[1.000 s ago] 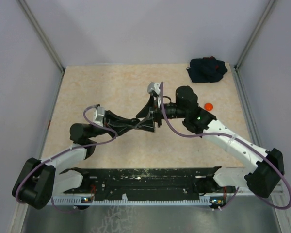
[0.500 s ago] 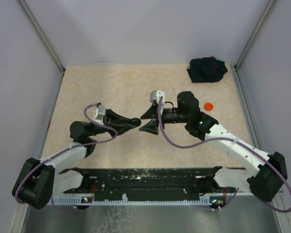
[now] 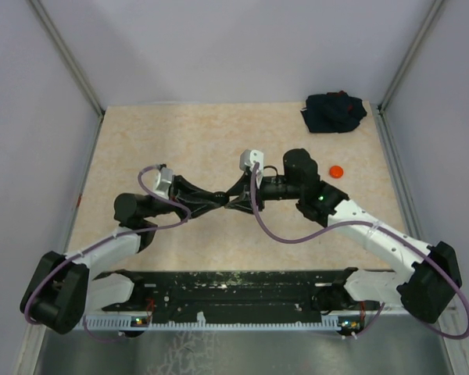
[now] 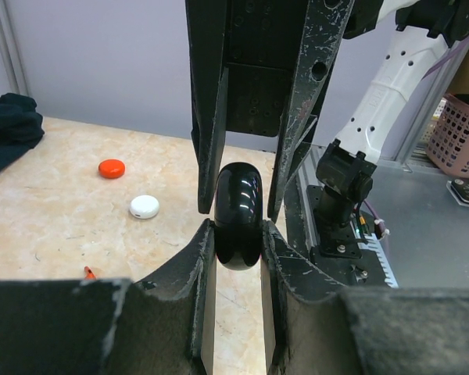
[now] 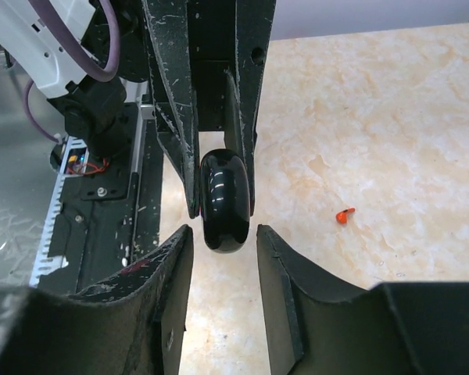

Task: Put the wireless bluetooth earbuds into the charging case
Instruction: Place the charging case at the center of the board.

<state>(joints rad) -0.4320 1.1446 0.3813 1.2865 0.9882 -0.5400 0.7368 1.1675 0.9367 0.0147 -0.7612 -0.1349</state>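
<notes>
At mid-table, newly met — left gripper clamps the black charging case, right gripper partly open.

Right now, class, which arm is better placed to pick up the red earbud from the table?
Probably the right. The right tool is open, so free to leave; the left tool is shut on the black case. The red earbud lies loose.

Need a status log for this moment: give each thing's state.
left tool: shut on the black case
right tool: open, straddling that case
black case: looks closed, held edge-on
red case: closed, on the table
white case: closed, on the table
red earbud: loose on the table
</notes>
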